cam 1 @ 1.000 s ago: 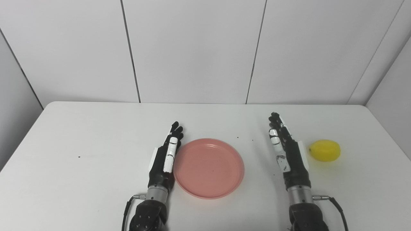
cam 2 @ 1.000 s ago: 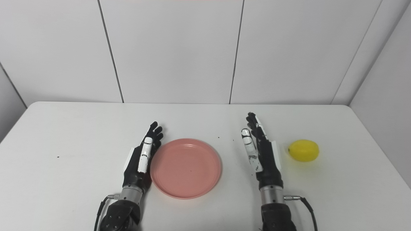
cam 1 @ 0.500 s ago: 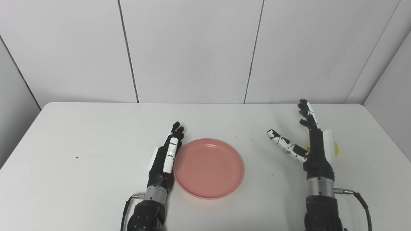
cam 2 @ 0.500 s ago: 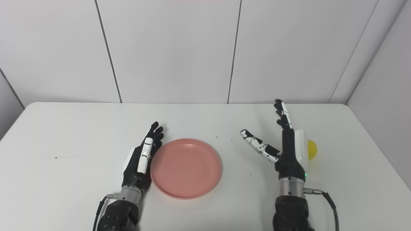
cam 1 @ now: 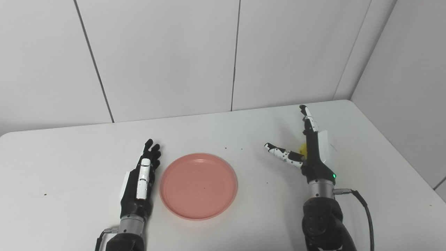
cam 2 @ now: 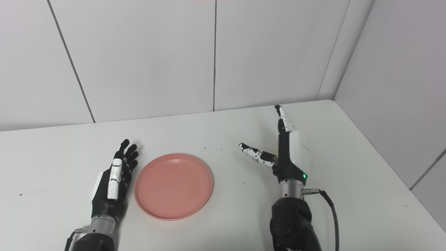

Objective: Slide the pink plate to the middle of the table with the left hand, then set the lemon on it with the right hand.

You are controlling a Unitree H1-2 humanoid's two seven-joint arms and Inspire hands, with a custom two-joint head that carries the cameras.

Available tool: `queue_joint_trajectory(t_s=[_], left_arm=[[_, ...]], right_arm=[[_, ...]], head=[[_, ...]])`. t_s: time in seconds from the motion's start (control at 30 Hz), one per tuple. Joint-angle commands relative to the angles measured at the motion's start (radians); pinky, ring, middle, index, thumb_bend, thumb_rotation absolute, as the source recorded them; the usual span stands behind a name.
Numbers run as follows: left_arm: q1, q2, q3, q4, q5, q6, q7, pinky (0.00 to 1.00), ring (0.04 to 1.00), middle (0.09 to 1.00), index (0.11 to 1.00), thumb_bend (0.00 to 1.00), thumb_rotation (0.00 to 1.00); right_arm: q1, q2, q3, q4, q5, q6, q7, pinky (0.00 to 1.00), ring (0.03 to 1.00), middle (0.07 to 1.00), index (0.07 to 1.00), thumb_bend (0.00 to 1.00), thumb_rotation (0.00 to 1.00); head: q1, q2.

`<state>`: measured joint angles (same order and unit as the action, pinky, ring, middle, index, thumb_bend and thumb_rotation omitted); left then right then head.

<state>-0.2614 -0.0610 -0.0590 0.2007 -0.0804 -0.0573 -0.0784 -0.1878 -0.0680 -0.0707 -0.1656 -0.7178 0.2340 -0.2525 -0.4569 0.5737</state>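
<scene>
The pink plate (cam 1: pixel 198 185) lies flat on the white table (cam 1: pixel 69 150), a little left of the picture's middle. My left hand (cam 1: pixel 138 181) rests open just left of the plate's rim, fingers straight and pointing away. My right hand (cam 1: pixel 311 153) is raised at the right, open, thumb spread to the left and fingers pointing up. Only a small yellow sliver of the lemon (cam 1: pixel 304 149) shows, between thumb and palm in the left eye view; the hand hides the rest. In the right eye view the right hand (cam 2: pixel 287 153) hides the lemon fully.
The table's right edge (cam 1: pixel 393 157) runs close beside the right arm, with the wall corner behind it. A black cable (cam 1: pixel 366 212) trails from the right wrist. A few dark specks dot the tabletop near the plate.
The camera has swung to the right, shifting the whole scene left. My right hand rose, spread its thumb, and now covers nearly all of the lemon. The left hand moved slightly left, and the plate stays put.
</scene>
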Motion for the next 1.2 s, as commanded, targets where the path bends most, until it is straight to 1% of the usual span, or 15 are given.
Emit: queue_joint_trajectory(t_s=[0.0, 0.03, 0.07, 0.1, 0.2, 0.27, 0.4, 0.53, 0.67, 0.77, 0.93, 1.03, 1.17], left_arm=[[0.020, 0.021, 0.011, 0.019, -0.016, -0.023, -0.027, 0.98, 0.962, 0.955, 0.961, 0.58, 1.00], [0.019, 0.024, 0.013, 0.023, -0.022, -0.026, -0.030, 0.98, 0.960, 0.954, 0.960, 0.59, 1.00], [0.017, 0.029, 0.015, 0.029, -0.027, -0.028, -0.035, 0.97, 0.958, 0.953, 0.959, 0.59, 1.00], [0.016, 0.032, 0.016, 0.033, -0.031, -0.029, -0.038, 0.96, 0.953, 0.950, 0.955, 0.60, 1.00], [0.011, 0.038, 0.028, 0.057, -0.051, -0.051, -0.051, 0.95, 0.949, 0.946, 0.947, 0.61, 1.00], [0.006, 0.041, 0.038, 0.078, -0.062, -0.068, -0.056, 0.93, 0.939, 0.936, 0.933, 0.60, 1.00], [0.001, 0.043, 0.049, 0.103, -0.063, -0.094, -0.057, 0.88, 0.911, 0.912, 0.904, 0.59, 1.00], [-0.003, 0.050, 0.055, 0.132, -0.077, -0.112, -0.075, 0.88, 0.912, 0.913, 0.907, 0.60, 1.00], [-0.003, 0.051, 0.059, 0.134, -0.094, -0.106, -0.082, 0.87, 0.898, 0.900, 0.891, 0.59, 1.00], [-0.007, 0.055, 0.061, 0.152, -0.094, -0.114, -0.079, 0.85, 0.882, 0.886, 0.876, 0.57, 1.00], [-0.011, 0.056, 0.063, 0.164, -0.096, -0.124, -0.082, 0.84, 0.869, 0.873, 0.863, 0.57, 1.00], [-0.010, 0.057, 0.063, 0.167, -0.099, -0.122, -0.088, 0.86, 0.883, 0.885, 0.877, 0.58, 1.00], [-0.009, 0.051, 0.068, 0.169, -0.101, -0.131, -0.084, 0.84, 0.873, 0.877, 0.866, 0.57, 1.00]], right_arm=[[-0.035, -0.008, 0.003, -0.024, -0.038, 0.022, -0.036, 0.73, 0.851, 0.910, 0.917, 0.87, 0.30], [-0.035, -0.008, 0.003, -0.021, -0.045, 0.025, -0.039, 0.73, 0.854, 0.911, 0.917, 0.87, 0.29], [-0.035, -0.008, 0.004, -0.016, -0.056, 0.029, -0.046, 0.74, 0.857, 0.911, 0.918, 0.88, 0.28], [-0.035, -0.008, 0.004, -0.012, -0.064, 0.031, -0.052, 0.75, 0.863, 0.910, 0.918, 0.88, 0.26], [-0.038, -0.007, -0.006, 0.000, -0.061, 0.045, -0.064, 0.78, 0.881, 0.919, 0.926, 0.88, 0.23], [-0.042, -0.007, -0.011, 0.002, -0.062, 0.066, -0.065, 0.79, 0.892, 0.925, 0.931, 0.88, 0.21], [-0.046, -0.013, -0.024, 0.012, -0.045, 0.081, -0.068, 0.80, 0.902, 0.933, 0.939, 0.88, 0.23], [-0.055, -0.016, -0.032, 0.020, -0.043, 0.100, -0.062, 0.80, 0.905, 0.939, 0.946, 0.89, 0.25], [-0.065, -0.027, -0.033, 0.037, -0.046, 0.113, -0.062, 0.80, 0.908, 0.942, 0.949, 0.89, 0.26], [-0.078, -0.040, -0.036, 0.059, -0.047, 0.128, -0.066, 0.82, 0.918, 0.946, 0.950, 0.89, 0.25], [-0.096, -0.067, -0.032, 0.099, -0.056, 0.154, -0.066, 0.81, 0.913, 0.941, 0.949, 0.89, 0.25], [-0.104, -0.081, -0.031, 0.128, -0.043, 0.158, -0.066, 0.83, 0.908, 0.932, 0.942, 0.90, 0.24], [-0.117, -0.103, -0.030, 0.184, -0.031, 0.160, -0.067, 0.83, 0.900, 0.923, 0.940, 0.90, 0.24]], head=[[-0.027, -0.004], [-0.027, -0.004], [-0.048, -0.009], [-0.051, -0.009], [-0.071, -0.018], [-0.076, -0.022], [-0.088, -0.030], [-0.101, -0.037], [-0.110, -0.040], [-0.110, -0.040], [-0.111, -0.042], [-0.109, -0.040], [-0.103, -0.040]])
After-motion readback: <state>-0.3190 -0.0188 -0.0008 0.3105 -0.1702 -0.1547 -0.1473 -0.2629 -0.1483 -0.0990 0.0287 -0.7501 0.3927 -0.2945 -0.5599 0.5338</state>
